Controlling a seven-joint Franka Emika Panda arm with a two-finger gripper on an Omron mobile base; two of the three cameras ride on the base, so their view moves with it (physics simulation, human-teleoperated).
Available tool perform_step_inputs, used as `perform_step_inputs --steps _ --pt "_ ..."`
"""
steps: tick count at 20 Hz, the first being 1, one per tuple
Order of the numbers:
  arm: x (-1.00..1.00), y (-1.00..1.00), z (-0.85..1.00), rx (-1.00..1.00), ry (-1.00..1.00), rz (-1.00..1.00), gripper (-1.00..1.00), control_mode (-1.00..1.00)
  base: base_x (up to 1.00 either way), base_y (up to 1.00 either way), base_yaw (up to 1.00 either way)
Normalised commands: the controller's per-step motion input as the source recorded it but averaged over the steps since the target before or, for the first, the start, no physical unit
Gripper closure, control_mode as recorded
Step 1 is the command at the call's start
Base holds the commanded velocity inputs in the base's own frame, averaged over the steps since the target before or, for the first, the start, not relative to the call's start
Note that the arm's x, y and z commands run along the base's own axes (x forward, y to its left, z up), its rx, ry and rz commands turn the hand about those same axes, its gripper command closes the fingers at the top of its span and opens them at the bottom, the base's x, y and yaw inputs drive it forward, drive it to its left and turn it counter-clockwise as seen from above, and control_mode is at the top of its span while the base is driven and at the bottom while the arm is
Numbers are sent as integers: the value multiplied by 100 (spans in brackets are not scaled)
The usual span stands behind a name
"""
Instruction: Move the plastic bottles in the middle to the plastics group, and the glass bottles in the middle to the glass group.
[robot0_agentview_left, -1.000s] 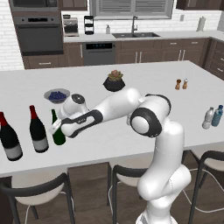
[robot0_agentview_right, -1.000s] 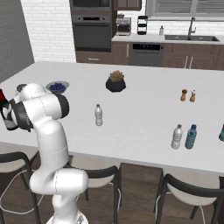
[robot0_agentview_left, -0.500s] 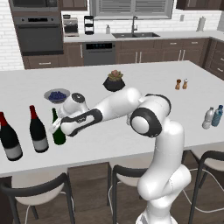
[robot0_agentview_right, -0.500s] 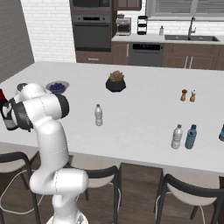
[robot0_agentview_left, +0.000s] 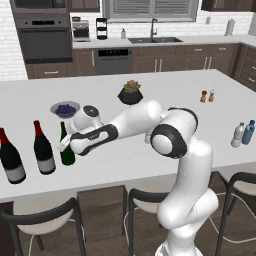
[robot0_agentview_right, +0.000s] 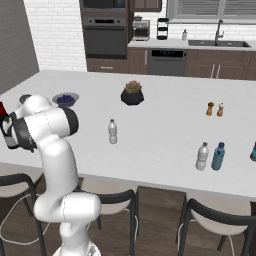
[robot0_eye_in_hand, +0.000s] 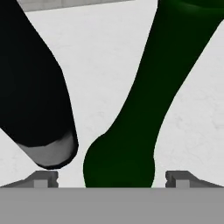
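Currently I read the gripper (robot0_eye_in_hand: 112, 177) as spread wide: in the hand view its 2 dark fingertips (robot0_eye_in_hand: 41, 178) stand well apart at the bottom, and the green glass bottle (robot0_eye_in_hand: 144, 113) sits in the gap between them with bare counter visible on either side of it. I see no contact between fingertips and glass, so nothing is gripped.

From the left base view, the green glass bottle (robot0_agentview_left: 66, 147) stands upright on the white island counter (robot0_agentview_left: 165, 107), just right of the nearer of the 2 black wine bottles (robot0_agentview_left: 43, 150). The second wine bottle (robot0_agentview_left: 10, 159) stands further left, near the counter's front edge. Both carry red tops and pale labels. The gripper (robot0_agentview_left: 64, 145) is level with the green bottle's neck, arm stretched out low to the left across the counter.

In the hand view, the black body of a wine bottle (robot0_eye_in_hand: 33, 92) shows beside the green one, apart from it.

1 clear plastic bottle (robot0_agentview_right: 113, 131) with a grey cap stands alone mid-counter in the right base view. Toward the right end, a second clear bottle (robot0_agentview_right: 202, 156) stands just beside a blue-tinted bottle (robot0_agentview_right: 218, 156); the left base view shows the same pair (robot0_agentview_left: 243, 134) at the far right.

Other items on the counter: a dark pot with a plant (robot0_agentview_left: 131, 93), a bowl of dark berries (robot0_agentview_left: 65, 108), and 2 small shakers (robot0_agentview_left: 207, 95).
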Motion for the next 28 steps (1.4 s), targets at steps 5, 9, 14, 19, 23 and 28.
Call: perform_step_inputs --steps 5,9,14,19,23,28 --pt "-16 -25 46 3 -1 0 -100 -100 0 0 0" --pt "-65 -34 76 3 0 -1 -100 -100 0 0 0" --pt "-63 -59 85 0 3 -6 -100 -100 0 0 0" --pt "-47 -83 56 -2 0 -13 -100 -100 0 0 0" --pt "-31 -90 1 -14 0 -21 -100 -100 0 0 0" --pt "-8 -63 11 -26 2 -34 -100 -100 0 0 0"
